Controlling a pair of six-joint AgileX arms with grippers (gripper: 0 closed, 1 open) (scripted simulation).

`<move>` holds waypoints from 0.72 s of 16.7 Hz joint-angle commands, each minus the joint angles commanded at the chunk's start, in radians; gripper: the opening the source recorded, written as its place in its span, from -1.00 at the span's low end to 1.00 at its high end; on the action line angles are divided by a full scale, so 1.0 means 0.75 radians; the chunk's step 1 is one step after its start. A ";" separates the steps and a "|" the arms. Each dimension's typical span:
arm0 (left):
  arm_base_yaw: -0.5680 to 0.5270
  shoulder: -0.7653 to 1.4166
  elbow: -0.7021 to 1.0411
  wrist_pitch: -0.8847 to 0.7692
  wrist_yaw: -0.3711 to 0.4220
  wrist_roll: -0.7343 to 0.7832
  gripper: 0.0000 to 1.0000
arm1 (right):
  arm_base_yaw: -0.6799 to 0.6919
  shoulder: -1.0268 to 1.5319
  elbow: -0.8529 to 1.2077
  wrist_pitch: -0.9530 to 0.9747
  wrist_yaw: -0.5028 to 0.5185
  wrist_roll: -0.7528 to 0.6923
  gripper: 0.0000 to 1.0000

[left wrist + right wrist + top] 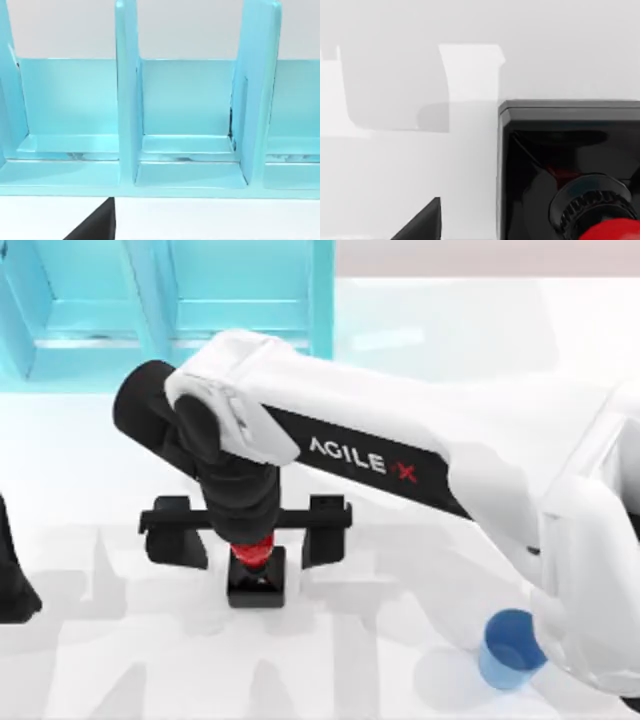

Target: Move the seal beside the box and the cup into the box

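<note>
The seal [257, 578], a black square base with a red knob, stands upright on the white table left of centre. My right gripper [250, 538] hangs directly over it, open, with one finger [176, 535] well out on each side of the knob and touching nothing. The right wrist view looks down on the seal [570, 160], with one black fingertip [422, 224] off to its side. The blue cup [508, 648] stands at the front right, partly hidden under the right arm. The light blue box [170, 300] sits at the back left.
My left arm [12, 580] is parked at the left edge. Its wrist view faces the box [185, 100] and its upright dividers, with one black fingertip [95, 226] low in the picture. The right arm's white body [480, 470] spans the table's right half.
</note>
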 joint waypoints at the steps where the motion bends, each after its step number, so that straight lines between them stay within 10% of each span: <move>1: 0.000 0.000 0.000 0.000 0.000 0.000 1.00 | 0.000 0.000 0.000 0.000 0.000 0.000 0.55; 12: 0.000 0.000 0.000 0.000 0.000 0.000 1.00 | 0.000 0.000 0.000 0.000 0.000 0.000 -1.00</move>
